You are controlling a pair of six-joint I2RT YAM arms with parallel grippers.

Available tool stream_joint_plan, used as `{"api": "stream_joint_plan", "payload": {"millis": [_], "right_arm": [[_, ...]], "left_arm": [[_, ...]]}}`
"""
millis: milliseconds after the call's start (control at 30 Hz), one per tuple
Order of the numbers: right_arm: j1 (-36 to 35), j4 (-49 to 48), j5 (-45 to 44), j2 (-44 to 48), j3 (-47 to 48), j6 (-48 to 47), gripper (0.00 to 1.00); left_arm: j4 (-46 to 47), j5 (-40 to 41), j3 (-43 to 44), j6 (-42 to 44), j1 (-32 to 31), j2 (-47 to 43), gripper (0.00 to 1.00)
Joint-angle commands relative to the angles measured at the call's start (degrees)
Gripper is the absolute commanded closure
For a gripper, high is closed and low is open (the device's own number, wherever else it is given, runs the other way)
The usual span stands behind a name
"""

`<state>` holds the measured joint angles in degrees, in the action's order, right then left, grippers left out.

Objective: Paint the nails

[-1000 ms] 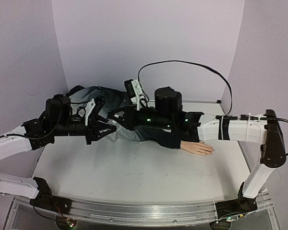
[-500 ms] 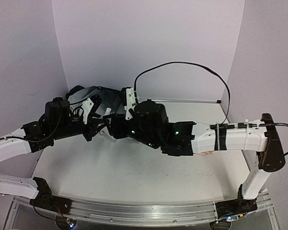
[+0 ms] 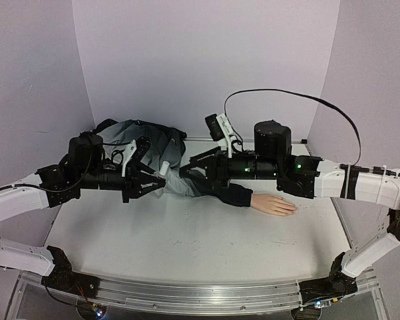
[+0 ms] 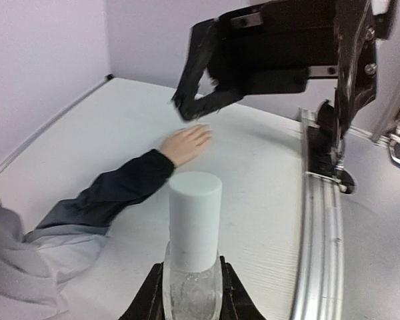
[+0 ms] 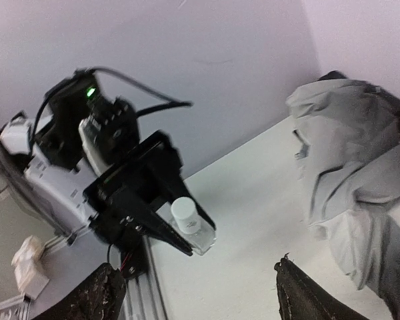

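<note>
The tiny fingertip nails (image 3: 293, 211) of the pale flesh-coloured mannequin hand (image 3: 273, 204) are too small to tell apart and read as the same pale tone as the fingers. That mannequin hand lies flat, palm down, on the white worktop (image 3: 187, 240). It sticks out of a dark grey jacket sleeve (image 3: 230, 194), so the nails face upward at its right-hand tip.
</note>
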<state>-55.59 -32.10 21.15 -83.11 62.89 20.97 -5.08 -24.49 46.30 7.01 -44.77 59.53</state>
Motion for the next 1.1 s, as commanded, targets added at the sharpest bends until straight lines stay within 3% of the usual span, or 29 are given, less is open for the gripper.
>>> {"api": "stream_joint_plan", "payload": {"millis": [0, 100, 333, 900, 1067], "right_arm": [[-0.74, -5.11, 19.08, 1.76, -0.05, -4.26, 0.22], [-0.74, -5.96, 20.89, 0.56, 0.73, -3.89, 0.3], [-0.74, -8.35, 20.33, -3.49, 3.5, -2.14, 0.47], [-1.32, -16.48, 29.64, -12.07, 9.72, 2.94, 0.71], [-1.9, -16.44, 28.68, -12.56, 10.21, 2.67, 0.89]], "left_arm": [[3.75, -22.2, 5.36, -2.54, -0.07, 3.04, 1.0], [3.76, -26.65, 5.94, -3.11, -0.14, 4.36, 1.0], [3.7, -28.42, 6.03, -3.29, -0.24, 4.6, 1.0], [3.72, -29.26, 5.99, -3.31, -0.67, 4.7, 1.0], [3.76, -27.83, 5.99, -3.16, -0.67, 4.36, 1.0]]}}
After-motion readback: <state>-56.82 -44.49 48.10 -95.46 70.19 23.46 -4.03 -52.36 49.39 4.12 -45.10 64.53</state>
